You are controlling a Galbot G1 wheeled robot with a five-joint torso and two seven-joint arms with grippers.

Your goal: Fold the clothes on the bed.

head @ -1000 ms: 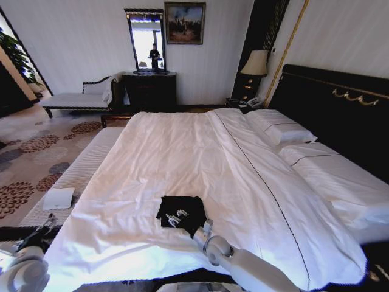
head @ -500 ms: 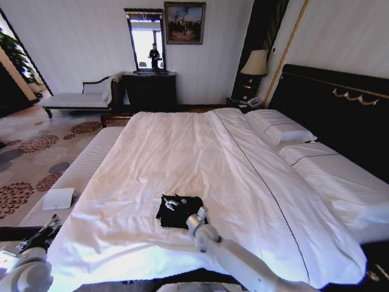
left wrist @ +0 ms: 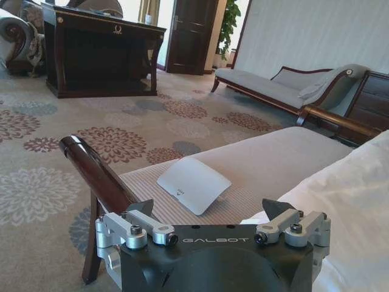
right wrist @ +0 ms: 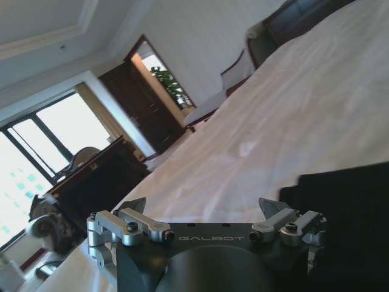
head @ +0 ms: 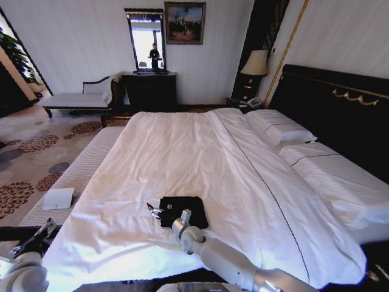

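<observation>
The clothes, a black T-shirt [head: 185,210], lie as a small flat rectangle near the front edge of the white bed [head: 182,146]; no lettering faces up. My right gripper [head: 154,211] is low over the sheet just left of the shirt, open and holding nothing. In the right wrist view the right gripper [right wrist: 206,210] has its fingers wide apart, with the black T-shirt [right wrist: 346,207] beside one finger. My left gripper [head: 39,234] waits off the bed's front left corner. In the left wrist view the left gripper [left wrist: 209,210] is open and empty.
A striped bench [head: 82,167] runs along the bed's left side with a white flat box [head: 58,198] on it. Pillows [head: 282,128] and a black headboard [head: 340,109] are on the right. A chaise [head: 76,100] and dark dresser [head: 149,90] stand by the far wall.
My right gripper swept left across the shirt and now sits off its left edge. The shirt has barely changed and is still nearly a black rectangle.
</observation>
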